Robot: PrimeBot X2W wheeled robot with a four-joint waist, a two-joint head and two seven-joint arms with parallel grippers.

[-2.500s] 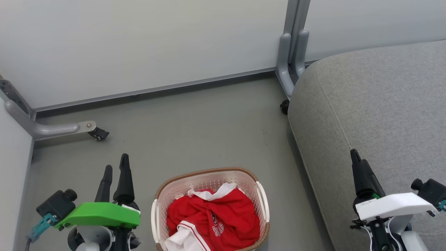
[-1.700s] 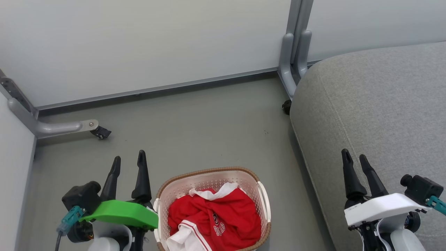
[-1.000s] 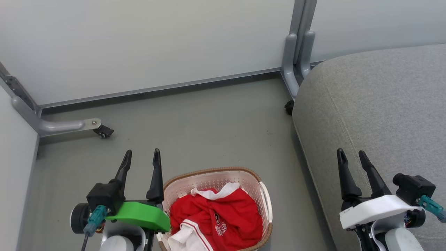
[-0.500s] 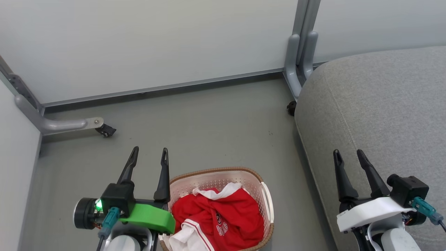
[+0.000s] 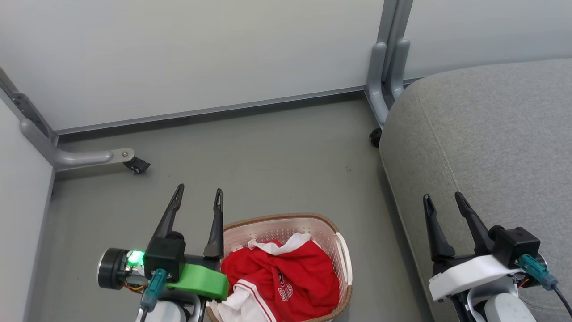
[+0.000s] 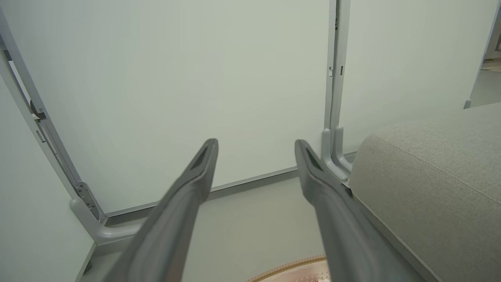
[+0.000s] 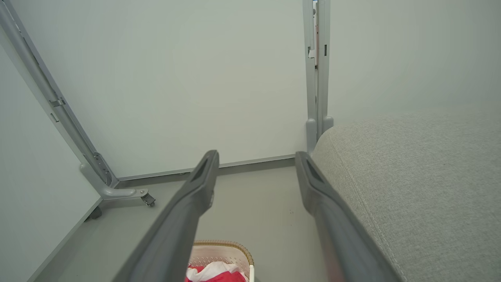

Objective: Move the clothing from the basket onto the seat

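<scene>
Sitting on grey floor (image 5: 268, 156): basket (image 5: 277, 231) beside seat (image 5: 491, 143) | white partitions (image 5: 178, 58) behind | both jaws wide

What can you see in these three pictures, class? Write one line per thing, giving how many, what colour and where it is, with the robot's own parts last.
clothing: one crumpled heap, red with white trim, inside the basket
basket: one, cream-white with a brown rim, on the floor left of the seat
seat: one, light grey, at the right
floor: one, grey, under the basket
partition panels: three, pale grey, at the back and the left
panel feet: three, grey metal with black castors, at the left and by the seat's far corner
left gripper: one, dark fingers, open, by the basket's left side
right gripper: one, dark fingers, open, over the seat's edge
</scene>
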